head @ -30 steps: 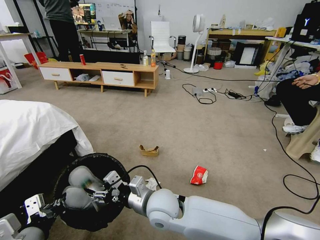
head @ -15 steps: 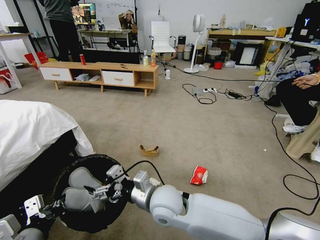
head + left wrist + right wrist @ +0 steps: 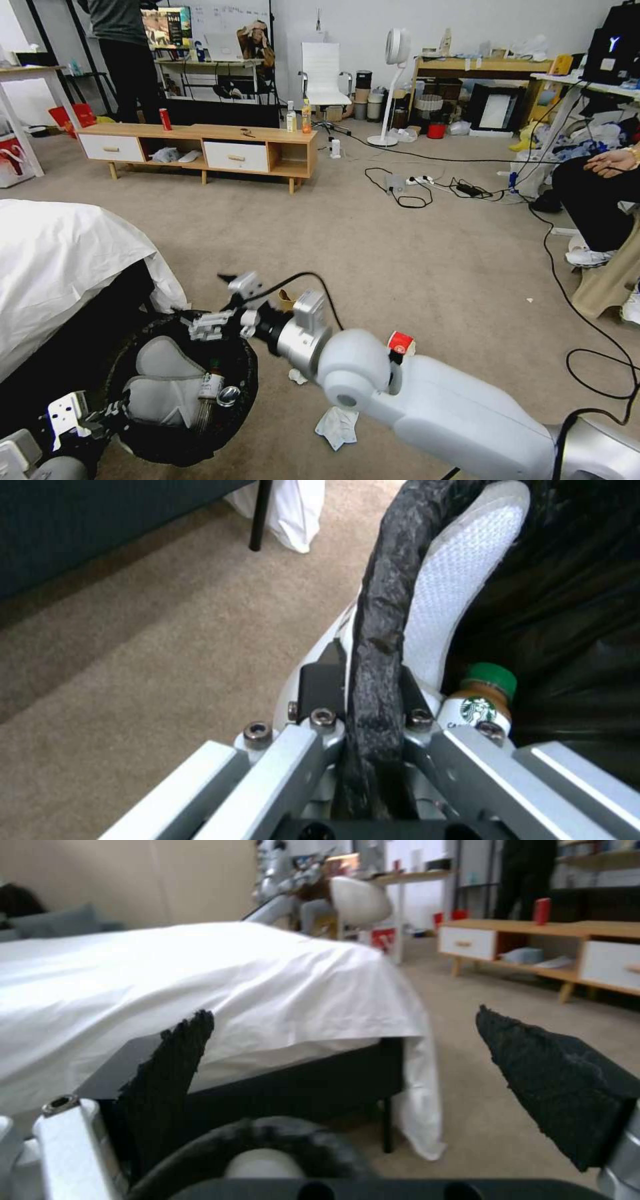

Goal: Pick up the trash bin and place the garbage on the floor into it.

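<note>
Beside the bed (image 3: 60,260), left gripper (image 3: 370,690) is clamping the trash bin (image 3: 133,340) rim, right gripper (image 3: 223,303), fingers apart, hovering over its far edge, tissue (image 3: 337,425) lying nearer the right arm.

The right arm (image 3: 453,413) enters from the lower right of the head view and reaches to the centre left, with its wrist raised. The right gripper (image 3: 223,300) points toward the left of the frame, its black pads (image 3: 167,1075) wide apart with nothing between them (clearly seen in the right wrist view). The left gripper (image 3: 110,410) is low in the lower left corner of the head view. Its fingers (image 3: 320,680) are closed on the black-lined rim of the trash bin (image 3: 383,605).
</note>
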Robot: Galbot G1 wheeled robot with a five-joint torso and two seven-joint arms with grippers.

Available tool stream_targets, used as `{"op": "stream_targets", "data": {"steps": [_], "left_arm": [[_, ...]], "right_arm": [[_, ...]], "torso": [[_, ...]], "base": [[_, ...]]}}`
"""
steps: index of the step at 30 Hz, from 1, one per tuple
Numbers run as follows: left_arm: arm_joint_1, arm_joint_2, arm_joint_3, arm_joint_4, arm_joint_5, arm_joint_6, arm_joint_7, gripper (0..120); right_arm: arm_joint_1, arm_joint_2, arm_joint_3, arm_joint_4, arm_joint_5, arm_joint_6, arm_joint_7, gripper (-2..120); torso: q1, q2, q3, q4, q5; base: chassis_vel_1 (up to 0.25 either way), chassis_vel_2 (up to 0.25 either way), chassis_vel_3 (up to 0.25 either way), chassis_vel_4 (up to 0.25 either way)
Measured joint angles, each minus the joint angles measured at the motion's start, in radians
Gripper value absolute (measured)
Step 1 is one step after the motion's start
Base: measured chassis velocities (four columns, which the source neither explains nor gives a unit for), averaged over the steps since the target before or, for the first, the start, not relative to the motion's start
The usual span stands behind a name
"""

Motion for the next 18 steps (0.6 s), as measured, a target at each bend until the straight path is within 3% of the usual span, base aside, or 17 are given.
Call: {"op": "stream_targets", "data": {"steps": [6,11,14,18], "left_arm": [[0.001,0.003,-0.006,0.004,0.004,0.0,0.001,3],[0.004,0.027,-0.029,0.025,0.024,0.0,0.0,3],[0.003,0.029,-0.029,0.028,0.025,0.0,0.0,3],[-0.003,0.048,-0.03,0.052,0.033,0.0,0.002,3]], "right_arm": [[-0.028,-0.039,0.117,0.044,0.029,0.007,-0.004,100],[-0.155,-0.186,0.299,0.062,0.053,-0.001,0.01,100],[-0.17,-0.199,0.315,0.064,0.054,-0.006,0.015,100],[-0.291,-0.281,0.431,0.065,0.051,-0.048,0.052,100]], "torso": [[0.0,0.0,0.0,0.0001,0.0001],[0.0,0.0,0.0,-0.0003,0.0003],[0.0,0.0,0.0,-0.0005,0.0003],[0.0,0.0,0.0,0.0005,0.0003]], "base": [[0.0,0.0,0.0,0.0],[0.0,0.0,0.0,0.0],[0.0,0.0,0.0,0.0],[0.0,0.0,0.0,0.0]]}}
